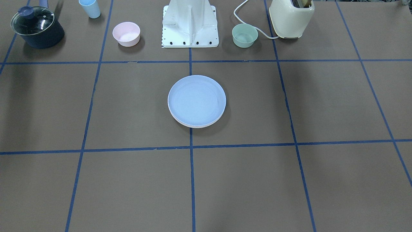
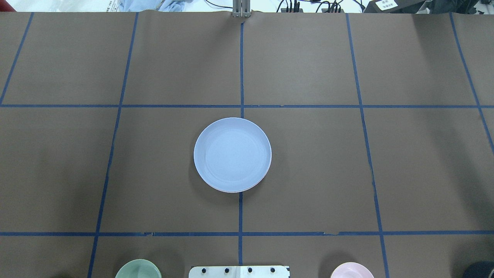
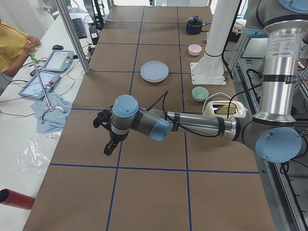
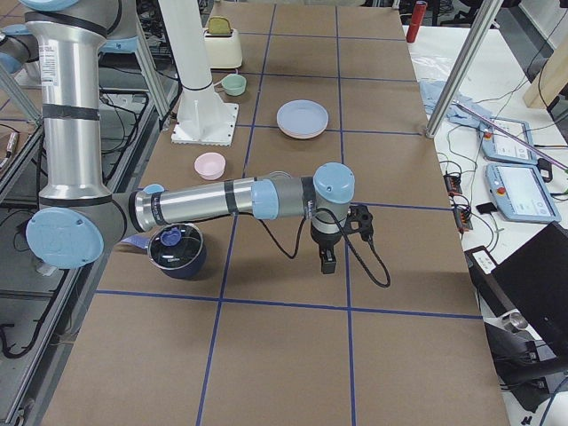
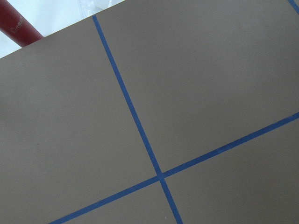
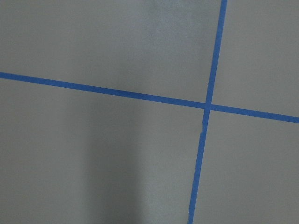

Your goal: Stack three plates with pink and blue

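Observation:
The pale blue plate (image 1: 196, 101) lies on top of a stack at the table's centre, also seen in the overhead view (image 2: 231, 154). Pale rims of plates beneath it (image 1: 193, 125) show at the stack's edge; their colours are hard to tell apart. My left gripper (image 3: 109, 146) hangs over bare table far from the stack, seen only in the left side view; it is open. My right gripper (image 4: 327, 261) hangs over bare table at the other end, seen only in the right side view; it is open too. Both wrist views show the table and tape lines, the left one also the red cylinder.
Near the robot's base (image 1: 190, 24) stand a small pink bowl (image 1: 126, 33) and a mint-green bowl (image 1: 244, 35). A dark lidded pot (image 1: 37, 27), a blue cup (image 1: 90, 8) and a cream toaster (image 1: 291, 17) stand along the same edge. A red cylinder (image 5: 18, 28) lies off the table's left end.

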### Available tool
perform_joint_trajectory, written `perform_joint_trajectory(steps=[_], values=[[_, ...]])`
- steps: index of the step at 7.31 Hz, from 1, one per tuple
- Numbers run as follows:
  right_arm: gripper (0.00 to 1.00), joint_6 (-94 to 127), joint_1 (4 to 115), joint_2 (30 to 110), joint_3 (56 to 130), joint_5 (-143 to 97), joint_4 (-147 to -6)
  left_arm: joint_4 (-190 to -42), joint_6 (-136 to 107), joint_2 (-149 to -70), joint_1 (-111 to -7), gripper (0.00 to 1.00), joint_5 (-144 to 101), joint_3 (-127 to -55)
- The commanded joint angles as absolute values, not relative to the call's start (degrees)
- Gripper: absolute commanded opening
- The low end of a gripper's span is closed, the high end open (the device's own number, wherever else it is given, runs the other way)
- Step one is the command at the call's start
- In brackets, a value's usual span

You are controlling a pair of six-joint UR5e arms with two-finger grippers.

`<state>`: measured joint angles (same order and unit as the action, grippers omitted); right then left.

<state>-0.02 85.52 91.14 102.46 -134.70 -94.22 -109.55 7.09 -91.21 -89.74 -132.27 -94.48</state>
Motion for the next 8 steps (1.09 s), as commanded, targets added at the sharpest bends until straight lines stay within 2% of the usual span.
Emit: perform_joint_trajectory(steps=[1,8], values=[[1.0,0.09,85.52,91.23,102.39,-134.74,-94.22,-109.51,7.12,-91.06,-89.74,1.0,-132.19,-96.14],[1.0,0.0,85.52,91.14,102.39,-134.65,-94.13,-109.34,7.03,-89.82,-89.74,1.0,-132.01,-99.31]])
